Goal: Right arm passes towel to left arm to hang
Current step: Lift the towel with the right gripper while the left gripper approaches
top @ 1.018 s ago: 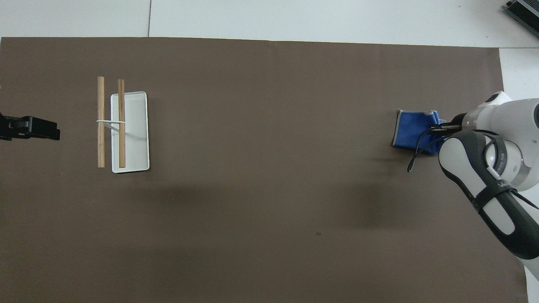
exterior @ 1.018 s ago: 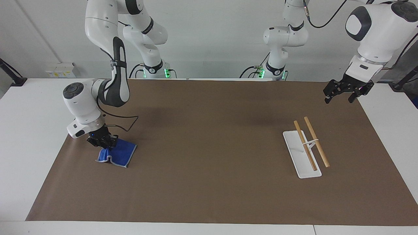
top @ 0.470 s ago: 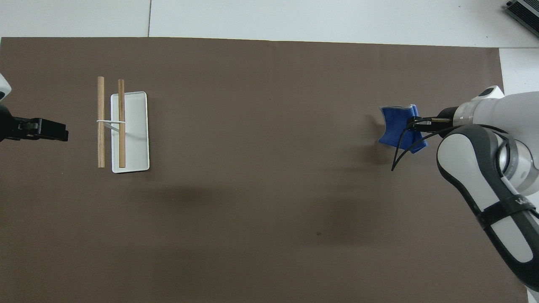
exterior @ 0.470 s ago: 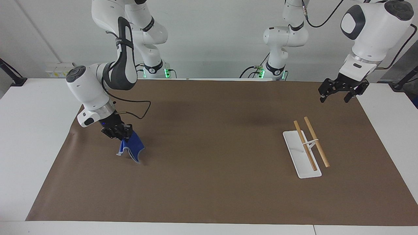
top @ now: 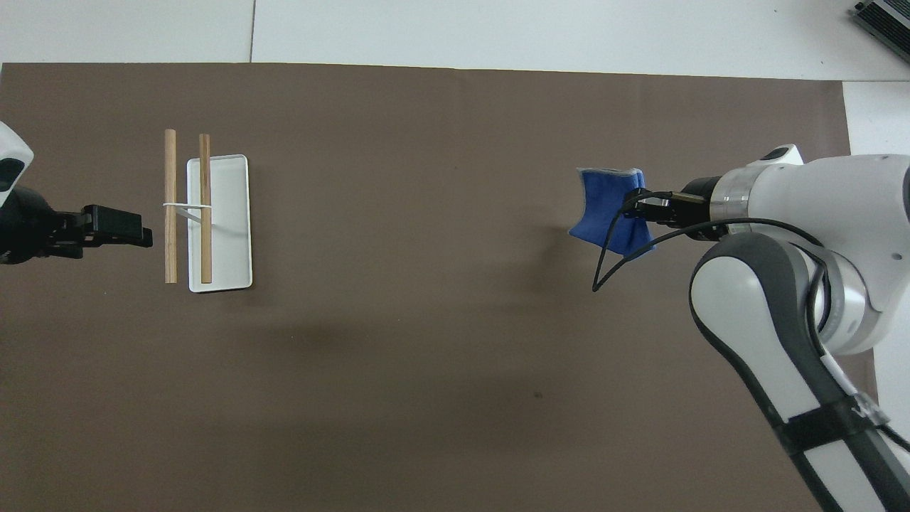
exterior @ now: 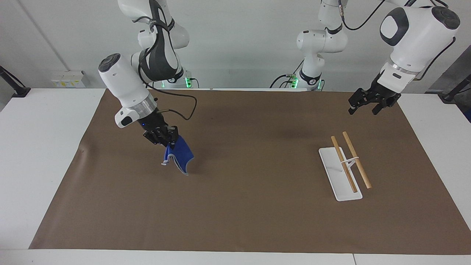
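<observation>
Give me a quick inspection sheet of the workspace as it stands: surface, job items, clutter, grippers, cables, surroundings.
Surface: brown mat over a white table; lies flat.
Job's things: towel hangs crumpled from the right gripper, off the mat. Rack with two wooden bars on a white base stands toward the left arm's end.
Clutter: nothing seen.
Grippers: right gripper shut on the towel, over the mat toward the right arm's end. Left gripper open, in the air near the rack, holding nothing.
Cables: black cable loops from the right wrist, clear of the towel.
Surroundings: white wall, arm bases with green lights; socket box on the wall.
</observation>
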Available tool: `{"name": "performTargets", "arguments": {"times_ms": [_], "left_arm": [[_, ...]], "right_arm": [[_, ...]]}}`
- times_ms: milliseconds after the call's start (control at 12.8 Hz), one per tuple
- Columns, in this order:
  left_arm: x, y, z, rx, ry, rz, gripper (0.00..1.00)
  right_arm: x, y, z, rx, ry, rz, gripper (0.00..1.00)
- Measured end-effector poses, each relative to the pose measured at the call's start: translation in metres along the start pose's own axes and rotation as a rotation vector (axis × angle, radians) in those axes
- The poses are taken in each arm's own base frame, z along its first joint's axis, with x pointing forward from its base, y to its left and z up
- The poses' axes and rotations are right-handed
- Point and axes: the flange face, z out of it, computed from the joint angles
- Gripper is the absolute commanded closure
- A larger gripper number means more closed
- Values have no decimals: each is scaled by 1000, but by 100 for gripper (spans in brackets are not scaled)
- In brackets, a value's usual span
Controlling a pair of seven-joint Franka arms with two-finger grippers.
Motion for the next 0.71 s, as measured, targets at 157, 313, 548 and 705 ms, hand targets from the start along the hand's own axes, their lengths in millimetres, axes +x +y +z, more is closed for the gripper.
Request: {"name": "performTargets", "arguments": {"times_ms": [157, 313, 548, 705], "left_arm": [[-4, 18, 9, -85, 17, -144, 0], [-12, 49, 26, -158, 31, -274, 0], [-23, 88, 55, -283, 78, -495, 0], [-28, 108, 68, -367, 111, -656, 0]], "right_arm": [[-15, -27, -11, 53, -24, 46, 100], [-23, -42, -17, 122, -47, 76, 100], [-35, -70, -17, 233, -82, 114, 100], [-47, -96, -16, 302, -111, 124, 100]]}}
